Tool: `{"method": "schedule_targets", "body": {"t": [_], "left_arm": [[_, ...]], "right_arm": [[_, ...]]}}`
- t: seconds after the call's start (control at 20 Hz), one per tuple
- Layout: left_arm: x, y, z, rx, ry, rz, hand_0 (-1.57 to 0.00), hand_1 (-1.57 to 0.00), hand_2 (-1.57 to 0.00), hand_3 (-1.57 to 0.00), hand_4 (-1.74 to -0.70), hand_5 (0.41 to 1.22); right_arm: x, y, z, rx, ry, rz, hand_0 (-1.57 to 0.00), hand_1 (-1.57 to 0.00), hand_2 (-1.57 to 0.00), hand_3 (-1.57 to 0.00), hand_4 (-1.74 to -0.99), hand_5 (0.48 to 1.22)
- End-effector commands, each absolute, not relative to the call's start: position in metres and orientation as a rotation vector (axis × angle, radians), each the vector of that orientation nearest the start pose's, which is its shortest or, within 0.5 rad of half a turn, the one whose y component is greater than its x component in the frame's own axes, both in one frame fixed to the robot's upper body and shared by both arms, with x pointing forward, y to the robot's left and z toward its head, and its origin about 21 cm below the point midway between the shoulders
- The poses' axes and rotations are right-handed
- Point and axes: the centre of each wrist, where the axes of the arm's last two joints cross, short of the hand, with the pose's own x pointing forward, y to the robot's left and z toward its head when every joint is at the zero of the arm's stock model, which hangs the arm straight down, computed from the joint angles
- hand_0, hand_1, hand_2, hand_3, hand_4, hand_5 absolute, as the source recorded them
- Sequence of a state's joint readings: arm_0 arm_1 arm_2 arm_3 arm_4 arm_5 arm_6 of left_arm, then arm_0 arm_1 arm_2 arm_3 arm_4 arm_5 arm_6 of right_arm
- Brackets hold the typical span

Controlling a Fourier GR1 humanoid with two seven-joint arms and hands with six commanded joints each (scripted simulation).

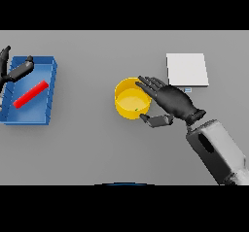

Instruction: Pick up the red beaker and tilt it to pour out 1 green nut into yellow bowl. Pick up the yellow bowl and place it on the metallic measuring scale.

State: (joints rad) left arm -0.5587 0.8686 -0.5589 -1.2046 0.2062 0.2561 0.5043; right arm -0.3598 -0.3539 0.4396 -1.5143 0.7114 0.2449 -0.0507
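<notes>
Fingers point(148, 84) of the right hand point(172, 101) spread around the round yellow bowl's point(127, 110) rim at frame centre, not yet clamped; pouring looks done, the flat metallic scale point(187, 69) at upper right awaits.

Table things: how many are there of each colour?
Yellow: 1, the bowl
Blue: 1, the tray
Red: 1, the beaker lying in the tray
White: 1, the scale
Total: 4
</notes>
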Motion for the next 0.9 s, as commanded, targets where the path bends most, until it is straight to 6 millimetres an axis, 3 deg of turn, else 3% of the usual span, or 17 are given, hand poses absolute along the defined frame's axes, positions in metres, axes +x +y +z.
{"method": "schedule_targets", "body": {"t": [0.0,0.3,0.55,0.85], "left_arm": [[0.350,0.325,0.112,0.722,-1.074,-0.524,0.00,0.00,0.00,0.00,-0.80,0.723],[0.351,0.325,0.108,0.726,-1.070,-0.522,0.00,0.00,0.00,0.00,-0.80,0.716],[0.351,0.326,0.109,0.727,-1.079,-0.536,0.00,0.00,0.00,0.00,-0.80,0.729],[0.350,0.328,0.113,0.732,-1.074,-0.536,0.00,0.00,0.00,0.00,-0.80,0.735]], "right_arm": [[0.305,-0.174,0.068,-0.392,-1.590,1.511,0.00,0.00,0.00,0.00,-1.273,0.656],[0.324,-0.160,0.070,-0.318,-1.501,1.735,0.00,0.00,0.00,0.00,-1.261,0.685],[0.338,-0.148,0.062,-0.261,-1.425,1.822,0.00,0.00,0.00,0.00,-1.243,0.682],[0.344,-0.138,0.050,-0.252,-1.316,1.907,0.00,0.00,0.00,0.00,-1.295,0.671]]}}
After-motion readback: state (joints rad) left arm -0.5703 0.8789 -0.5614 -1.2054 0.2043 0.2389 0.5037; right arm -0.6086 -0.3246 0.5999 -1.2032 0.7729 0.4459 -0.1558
